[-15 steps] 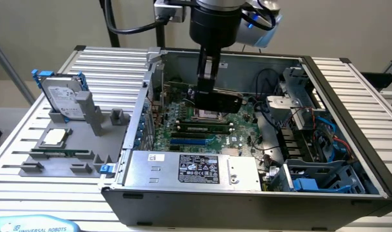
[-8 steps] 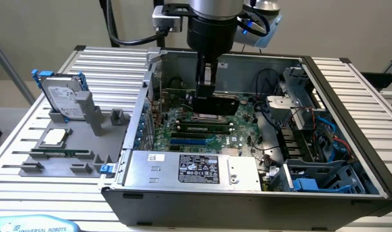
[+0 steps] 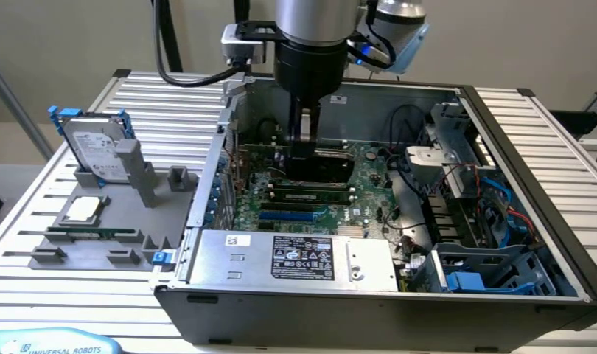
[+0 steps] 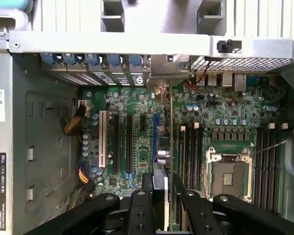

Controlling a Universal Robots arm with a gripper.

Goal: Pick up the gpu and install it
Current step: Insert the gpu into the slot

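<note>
The gpu (image 3: 310,171) is a thin card with a black face. It hangs inside the open computer case, just above the green motherboard (image 3: 368,195). My gripper (image 3: 303,147) reaches straight down from the arm and is shut on its upper edge. In the wrist view I see the gpu (image 4: 165,161) edge-on between my black fingers (image 4: 147,196), with my gripper (image 4: 162,182) closed around it. The card runs parallel to the black and blue expansion slots (image 4: 129,142), over the strip between them and the memory slots. Its bracket end points toward the case's rear wall (image 4: 137,44).
A silver hard drive in a blue frame (image 3: 94,144), a square CPU chip (image 3: 85,209) and a memory stick (image 3: 92,234) rest on the grey fixture at the exterior view's left. Inside the case are the power supply (image 3: 298,258), the CPU socket (image 4: 229,174), cables (image 3: 475,199) and a blue drive cage (image 3: 486,273).
</note>
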